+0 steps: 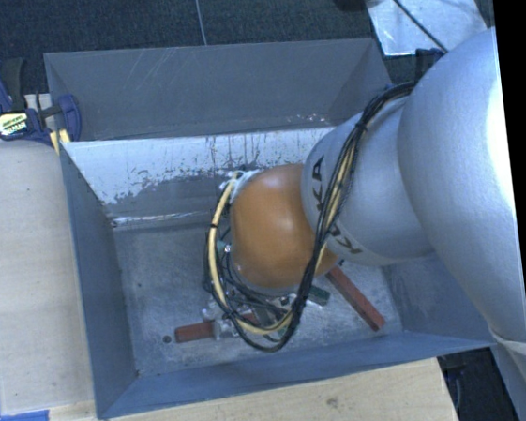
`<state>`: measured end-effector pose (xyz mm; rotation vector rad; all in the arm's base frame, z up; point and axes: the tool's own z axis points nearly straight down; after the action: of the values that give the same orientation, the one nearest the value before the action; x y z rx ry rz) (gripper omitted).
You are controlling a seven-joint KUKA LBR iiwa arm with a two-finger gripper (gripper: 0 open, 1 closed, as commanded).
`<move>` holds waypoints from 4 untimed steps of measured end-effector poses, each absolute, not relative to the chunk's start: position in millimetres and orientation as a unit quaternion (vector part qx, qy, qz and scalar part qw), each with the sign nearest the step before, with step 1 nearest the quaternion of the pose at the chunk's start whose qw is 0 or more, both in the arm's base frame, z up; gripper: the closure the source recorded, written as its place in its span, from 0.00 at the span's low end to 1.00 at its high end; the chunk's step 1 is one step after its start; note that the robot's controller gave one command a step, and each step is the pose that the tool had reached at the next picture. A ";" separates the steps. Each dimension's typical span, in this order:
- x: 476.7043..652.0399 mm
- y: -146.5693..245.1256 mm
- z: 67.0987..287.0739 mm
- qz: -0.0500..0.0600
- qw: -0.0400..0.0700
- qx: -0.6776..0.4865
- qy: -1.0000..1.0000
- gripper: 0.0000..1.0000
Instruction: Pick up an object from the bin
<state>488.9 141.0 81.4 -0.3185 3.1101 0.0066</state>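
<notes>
The silver arm (pixel 428 167) is reaching into the grey metal bin (pixel 100 271) from the right edge and is bending down toward the floor. Its wrist is wearing a rounded orange cover (pixel 269 223), which is sitting over the middle of the bin floor. Black and yellow cables (pixel 258 333) are looping around the cover and hanging below it, toward the front wall.

The gripper (pixel 224 321) is sitting low, close to the floor, near the front wall and a little left of the middle. The cover and cables are hiding most of it, so I cannot tell whether it is spread or pressed together, or whether it is pinching anything.

A small reddish-brown flat bar (pixel 192 333) is lying on the floor near the front wall, toward the front left corner. It is lying roughly along that wall, with its right end just beside the gripper; whether the two are touching cannot be made out.

A second reddish-brown stick (pixel 358 302) is lying nearer the front right corner, slanting toward the front wall. Its upper end is running under the arm. It is lying well apart from the bar.
</notes>
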 end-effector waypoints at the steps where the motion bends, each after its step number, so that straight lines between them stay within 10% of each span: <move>1: 489.2 142.0 80.9 0.001 0.008 -0.114 0.993 1.00; 4: 528.3 178.4 88.3 -0.006 0.009 -0.327 0.945 1.00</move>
<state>528.3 178.4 88.3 -1.0206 2.9514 -0.0176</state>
